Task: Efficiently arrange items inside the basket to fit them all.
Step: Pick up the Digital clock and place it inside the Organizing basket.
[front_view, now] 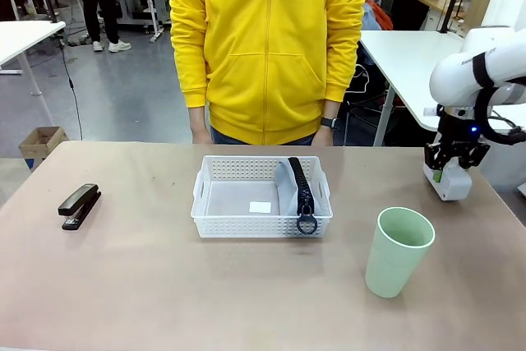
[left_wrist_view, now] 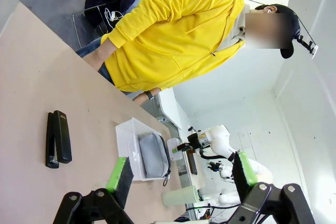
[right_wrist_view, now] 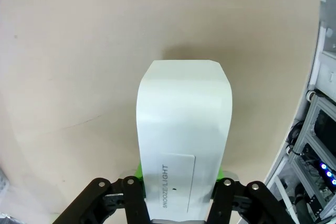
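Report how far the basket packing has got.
Done: the grey pouch stands in the basket, right side. In hand: the right claw is shut on the small white box. Left: the black stapler and green cup sit on the table; the left claw is open.

The basket (front_view: 246,226) is smooth plastic (cup (front_view: 398,256) matt)

The basket (front_view: 246,226) is white, its sides a lattice of small holes. The pouch (front_view: 284,188) is grey with a black zipper (front_view: 303,189). The stapler (front_view: 79,205) is black, the cup (front_view: 397,252) pale green, the box (front_view: 452,187) white with grey lettering, the table (front_view: 164,285) beige, the hoodie (front_view: 263,39) yellow.
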Action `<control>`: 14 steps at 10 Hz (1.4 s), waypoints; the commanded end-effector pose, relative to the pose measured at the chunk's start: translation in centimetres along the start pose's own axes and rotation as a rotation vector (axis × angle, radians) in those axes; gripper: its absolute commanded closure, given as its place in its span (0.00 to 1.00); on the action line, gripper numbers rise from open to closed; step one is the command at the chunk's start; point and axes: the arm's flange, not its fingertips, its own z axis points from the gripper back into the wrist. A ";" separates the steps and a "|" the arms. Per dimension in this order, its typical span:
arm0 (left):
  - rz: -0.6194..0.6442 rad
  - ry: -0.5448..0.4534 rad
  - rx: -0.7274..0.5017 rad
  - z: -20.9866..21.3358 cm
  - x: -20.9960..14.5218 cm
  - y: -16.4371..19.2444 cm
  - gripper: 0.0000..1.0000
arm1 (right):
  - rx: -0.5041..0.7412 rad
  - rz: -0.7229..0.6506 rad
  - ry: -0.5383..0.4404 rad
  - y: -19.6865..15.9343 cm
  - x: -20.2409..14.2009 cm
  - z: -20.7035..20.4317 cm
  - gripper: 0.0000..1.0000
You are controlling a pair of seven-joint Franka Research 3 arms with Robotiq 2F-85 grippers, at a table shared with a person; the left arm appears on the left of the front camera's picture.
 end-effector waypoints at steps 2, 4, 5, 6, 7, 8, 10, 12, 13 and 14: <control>-0.020 -0.013 -0.022 0.0 0.1 -0.1 0.00 | 0.211 0.145 -0.096 -2.4 -5.0 8.1 1.00; -0.020 -0.013 -0.022 0.0 0.1 -0.1 0.00 | 0.351 0.106 -0.158 -1.8 -7.7 11.7 0.87; -0.020 -0.013 -0.022 0.0 0.1 -0.1 0.00 | 0.509 0.100 -0.158 -1.1 -8.9 13.1 0.87; -0.020 -0.013 -0.022 0.0 0.1 -0.1 0.00 | 0.688 0.210 -0.140 -1.0 -10.9 14.4 0.87; -0.020 -0.013 -0.022 0.0 0.1 -0.1 0.00 | 0.806 0.269 -0.136 -1.3 -12.3 15.0 0.87; -0.020 -0.013 -0.022 0.0 0.1 -0.1 0.00 | 0.858 0.273 -0.142 -1.2 -13.5 15.2 0.87; -0.020 -0.013 -0.022 0.0 0.1 -0.1 0.00 | 0.776 0.239 -0.167 -0.2 -12.5 16.1 0.87; -0.020 -0.013 -0.022 0.0 0.1 -0.1 0.00 | 0.776 0.239 -0.167 -0.2 -12.5 16.1 0.87; -0.020 -0.013 -0.022 0.0 0.1 -0.1 0.00 | 0.776 0.239 -0.167 -0.2 -12.5 16.1 0.87; -0.020 -0.013 -0.022 0.0 0.1 -0.1 0.00 | 0.776 0.239 -0.167 -0.2 -12.5 16.1 0.87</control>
